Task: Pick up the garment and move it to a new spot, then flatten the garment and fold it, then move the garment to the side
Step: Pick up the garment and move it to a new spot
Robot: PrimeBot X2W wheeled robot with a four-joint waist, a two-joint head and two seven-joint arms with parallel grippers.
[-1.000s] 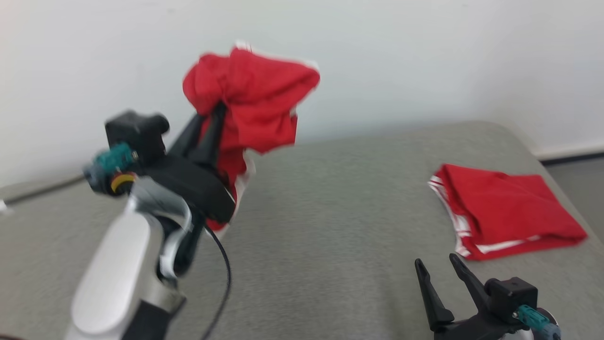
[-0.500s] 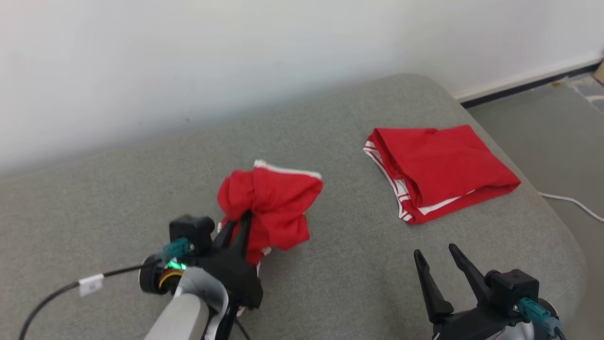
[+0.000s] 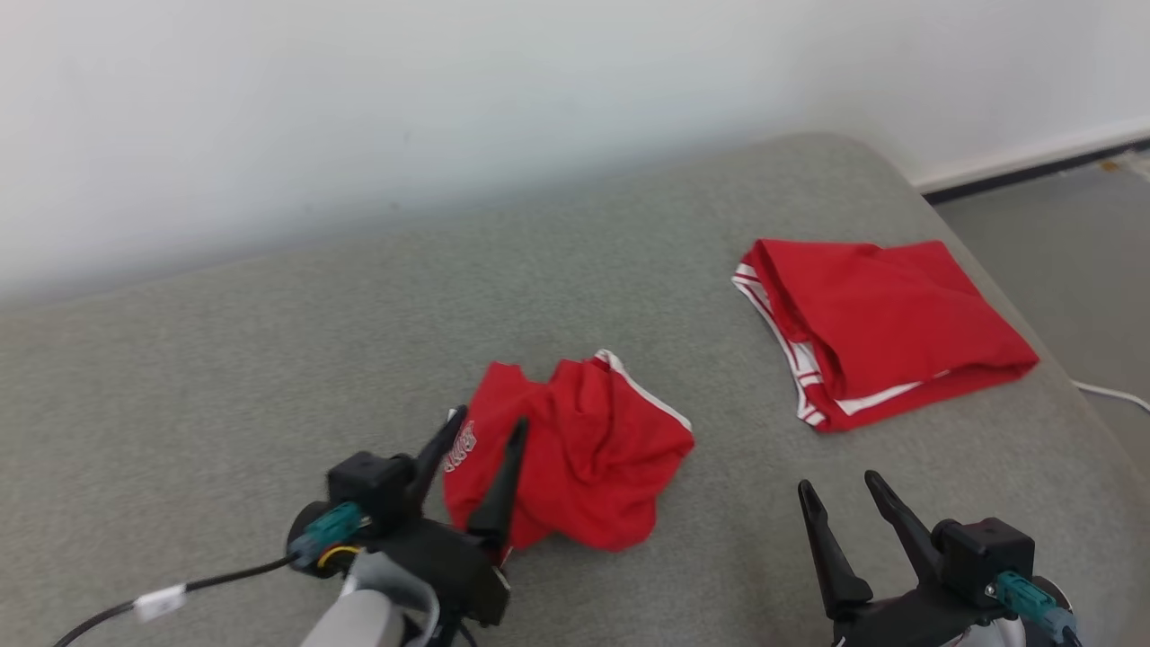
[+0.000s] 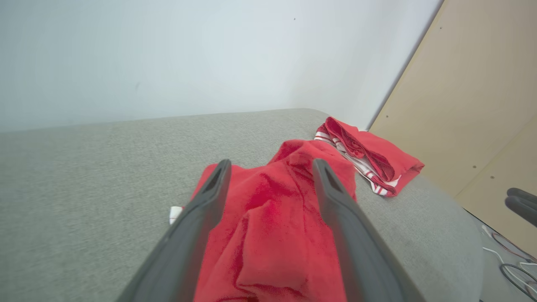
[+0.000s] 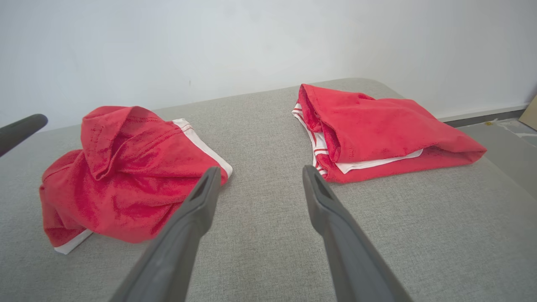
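The garment (image 3: pixel 584 467) is a crumpled red piece with white trim, lying in a heap on the grey cushion (image 3: pixel 269 359) near the front middle. My left gripper (image 3: pixel 490 418) stands open at its left end, fingers spread over the cloth without pinching it. In the left wrist view the garment (image 4: pixel 272 226) lies between and below the open left gripper (image 4: pixel 272 161). My right gripper (image 3: pixel 835 483) is open at the lower right, holding nothing. In the right wrist view the right gripper (image 5: pixel 261 169) points at bare cushion, with the garment (image 5: pixel 126 176) to its left.
A second red garment (image 3: pixel 889 314), folded, lies at the cushion's right end; it is also the folded garment (image 5: pixel 377 121) in the right wrist view. The cushion's rounded right edge drops to the floor (image 3: pixel 1078 234), where a white cable (image 3: pixel 1110 395) runs. A wall stands behind.
My left arm has come down with the garment and opened; the garment now lies loose on the cushion. The head camera has tilted and turned. The right gripper stays open.
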